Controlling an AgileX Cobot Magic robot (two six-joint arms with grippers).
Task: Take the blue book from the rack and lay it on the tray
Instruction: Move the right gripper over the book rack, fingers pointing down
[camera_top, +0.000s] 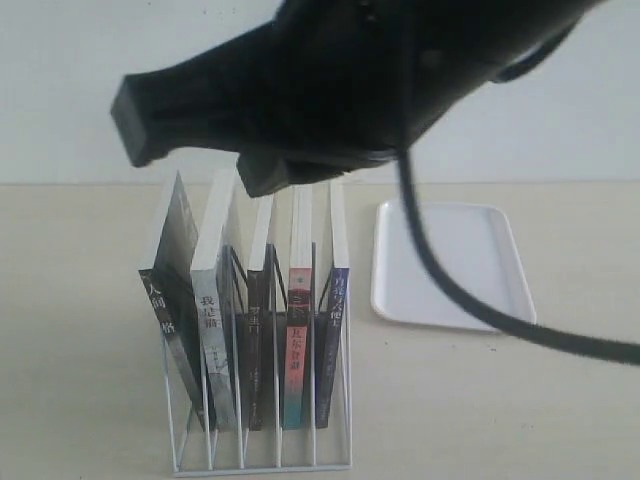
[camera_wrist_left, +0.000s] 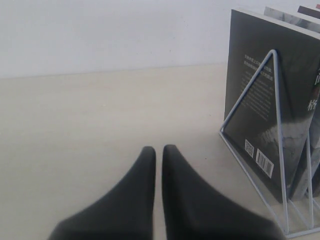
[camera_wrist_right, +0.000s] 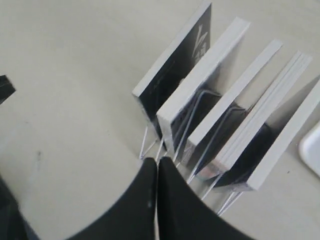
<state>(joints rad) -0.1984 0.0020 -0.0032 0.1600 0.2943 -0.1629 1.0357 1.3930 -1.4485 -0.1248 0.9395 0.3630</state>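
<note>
The white wire rack (camera_top: 262, 452) holds several upright books. The blue book (camera_top: 333, 340) stands in its rightmost slot, the one nearest the tray, showing a dark blue spine; its cover is hidden. In the right wrist view its white page edge (camera_wrist_right: 290, 141) is the last in the row. The white tray (camera_top: 450, 265) lies flat and bare to the rack's right. My right arm (camera_top: 330, 80) hangs above and in front of the books, and the right gripper (camera_wrist_right: 156, 161) is shut on nothing higher than the books' tops. My left gripper (camera_wrist_left: 158, 148) is shut over bare table, left of the rack (camera_wrist_left: 274, 100).
Beside the blue book stand a red-and-teal-spined book (camera_top: 297, 340), a dark thin book (camera_top: 256, 340), a grey-spined book (camera_top: 212, 340) and a black book (camera_top: 165, 310) leaning left. A black cable (camera_top: 450, 290) crosses over the tray. A corner of the tray (camera_wrist_right: 312, 150) shows past the books.
</note>
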